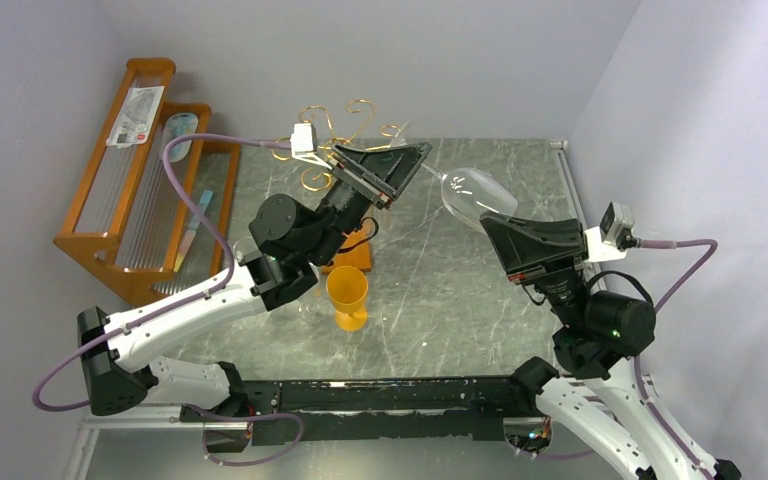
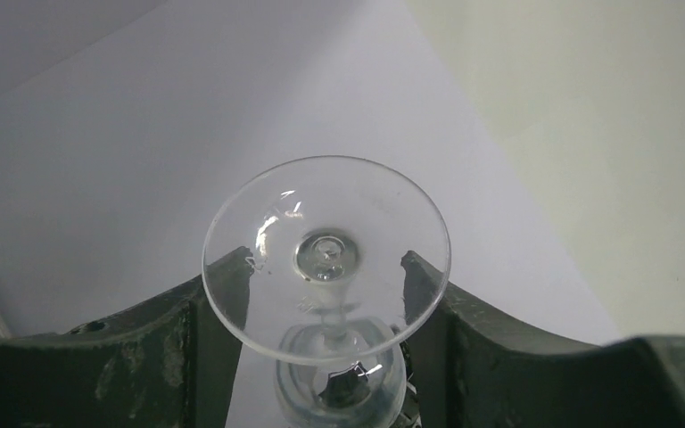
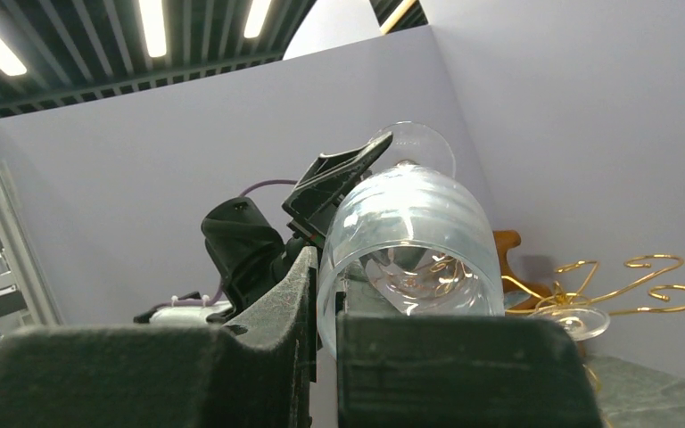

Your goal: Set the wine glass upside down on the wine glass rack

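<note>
The clear wine glass (image 1: 475, 195) is held in the air, lying nearly on its side over the table's back right. My right gripper (image 1: 490, 220) is shut on the bowl's rim, one finger inside the bowl and one outside, as the right wrist view shows (image 3: 328, 267). The stem runs back toward the gold wire wine glass rack (image 1: 335, 125). My left gripper (image 1: 422, 152) is at the foot end. In the left wrist view the round foot (image 2: 325, 223) sits between its jaws (image 2: 325, 267), which stand apart on either side of the stem without touching it.
An orange plastic goblet (image 1: 347, 297) stands upright mid-table, in front of the rack's orange-brown base (image 1: 358, 258). A stepped wooden shelf (image 1: 150, 190) with packets sits at the left. The rack's gold arms (image 3: 651, 285) show at the right of the right wrist view.
</note>
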